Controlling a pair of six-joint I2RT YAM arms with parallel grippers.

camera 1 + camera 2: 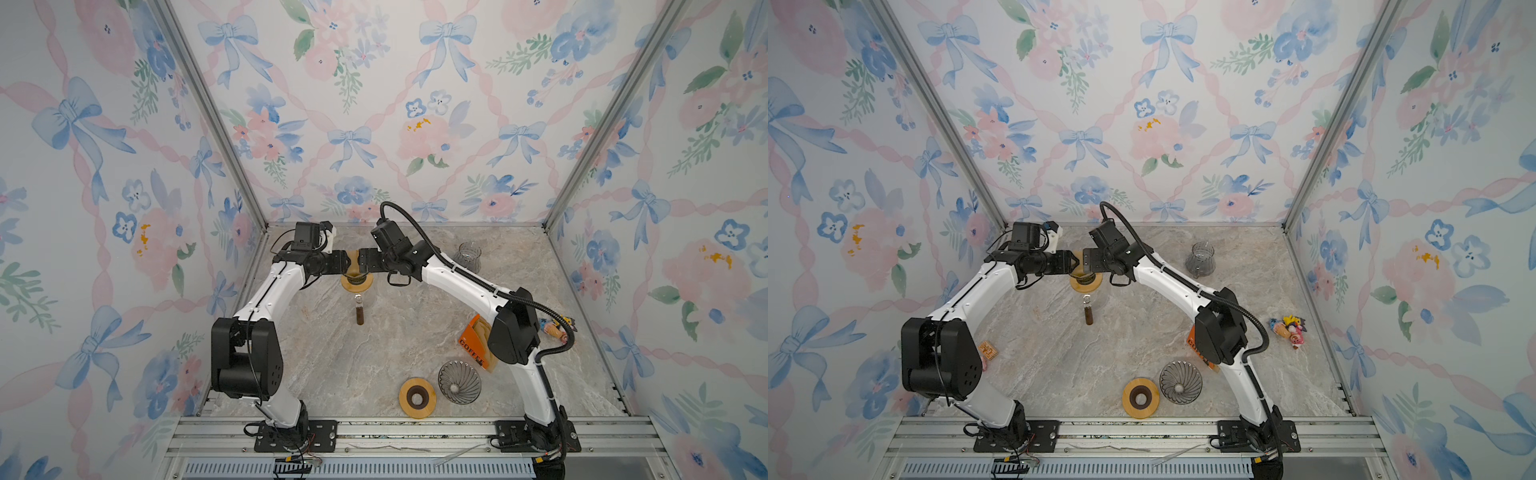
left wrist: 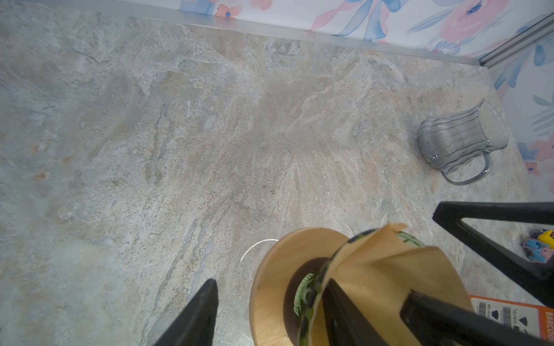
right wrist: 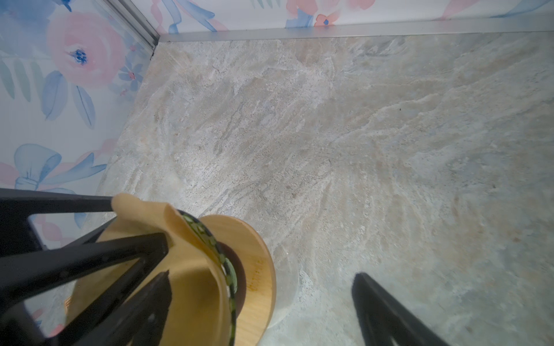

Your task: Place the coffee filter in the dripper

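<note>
Upper centre: brown paper cone filter [image 2: 389, 269] in wood-collared dripper [image 1: 356, 282], seemingly not flush | remaining: press it down | left gripper [image 2: 271, 283] and right gripper [image 3: 262, 257] spread apart, grasping nothing

Soft, even brightness, faint shadows; near-lens blur in both wrist views

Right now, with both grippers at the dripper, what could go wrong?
1. The filter is creased and stands above the dripper rim, with a finger of each open gripper inside it; withdrawing could drag it out.
2. The left gripper and right gripper are crowded together there; fingers might collide.
3. The dripper sits in a wooden collar over clear glass; a sideways nudge might tip it.
</note>
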